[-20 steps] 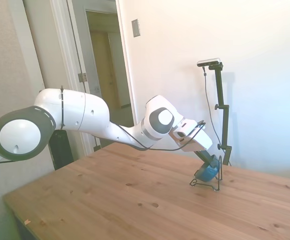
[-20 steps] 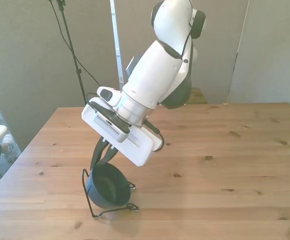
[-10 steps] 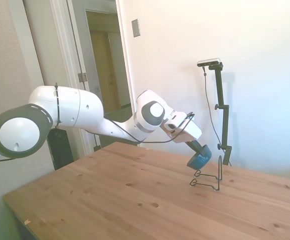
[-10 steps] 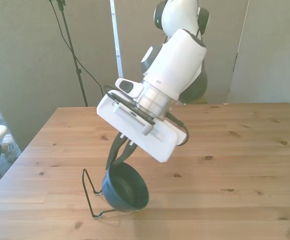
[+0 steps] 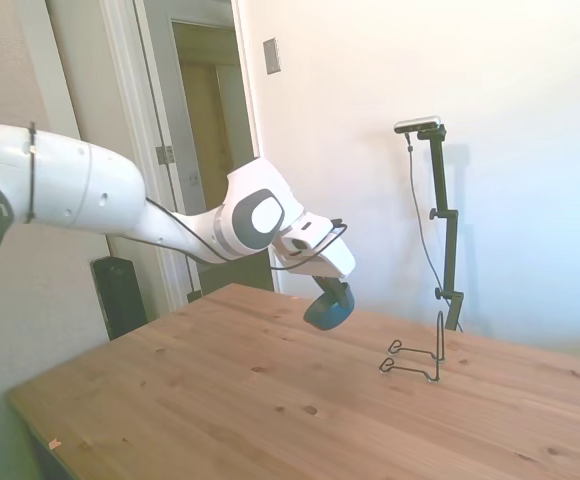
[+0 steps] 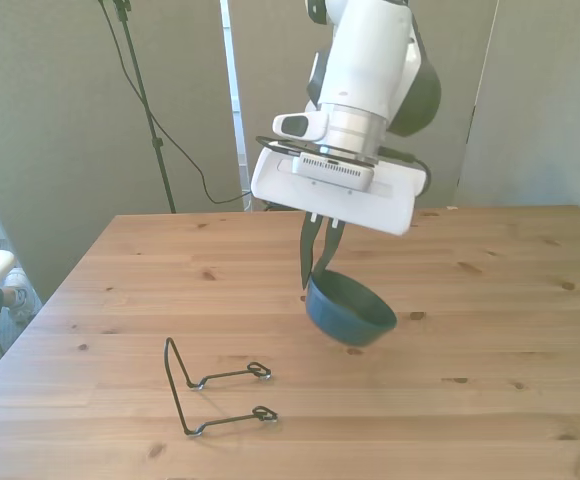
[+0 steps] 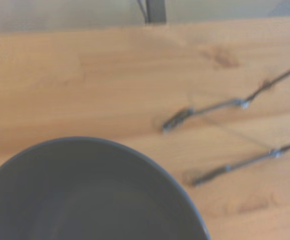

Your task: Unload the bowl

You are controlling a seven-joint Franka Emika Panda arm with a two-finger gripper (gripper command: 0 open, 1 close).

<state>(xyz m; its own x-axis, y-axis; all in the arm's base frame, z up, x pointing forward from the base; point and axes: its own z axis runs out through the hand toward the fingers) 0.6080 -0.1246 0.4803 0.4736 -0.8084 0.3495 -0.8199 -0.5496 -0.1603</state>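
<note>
The blue bowl [image 6: 351, 312] hangs tilted in the air above the wooden table [image 6: 490, 300], held by its rim. My gripper [image 6: 318, 262] is shut on that rim, its dark fingers pointing down from the white hand. In the side view the bowl [image 5: 329, 308] hangs under the hand, well to the left of the black wire rack [image 5: 416, 358]. The rack [image 6: 215, 387] stands empty on the table toward the front view's left. The wrist view shows the bowl's dark inside [image 7: 85, 195] close up, with the rack's wire feet [image 7: 220, 140] on the table beyond it.
A dark doorway [image 5: 215, 150] opens behind the arm in the side view. A thin black stand with a cable [image 6: 150, 120] rises behind the table at the front view's left.
The bowl has come out of the wire rack and up, carried away from it toward the front view's right. The rack now stands empty.
</note>
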